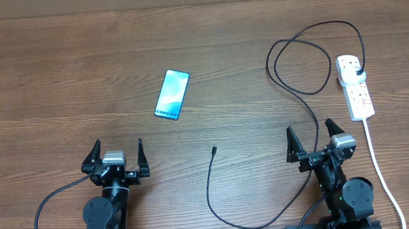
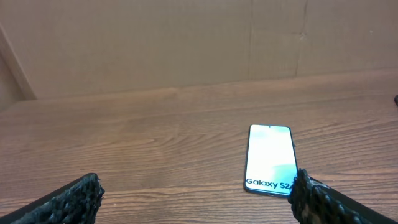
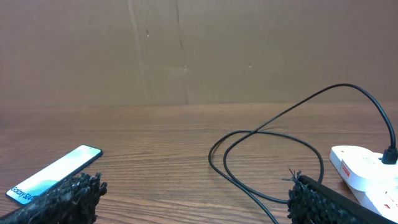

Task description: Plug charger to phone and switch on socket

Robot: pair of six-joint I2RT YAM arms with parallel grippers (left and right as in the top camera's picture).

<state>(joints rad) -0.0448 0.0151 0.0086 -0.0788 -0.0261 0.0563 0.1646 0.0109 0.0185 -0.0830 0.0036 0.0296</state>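
The left claw (image 1: 117,153) and right claw (image 1: 311,137) are hanging wide open and empty along the bottom, the phone (image 1: 172,94) is lying loose up left of centre, the cable tip (image 1: 214,152) below it, the power strip (image 1: 355,85) far right, and that unpinned phone is probably going to skid when pushed.

Overhead top-down; low wrists, shared phone (image 1: 172,94)

A wooden table (image 1: 48,80) fills nearly the whole overhead view, mid-brown, its grain running from left to right. Along the table's far edge stands a plain tan board wall (image 2: 155,43). It takes up the upper half of both wrist views and is crossed by a few thin vertical seams.
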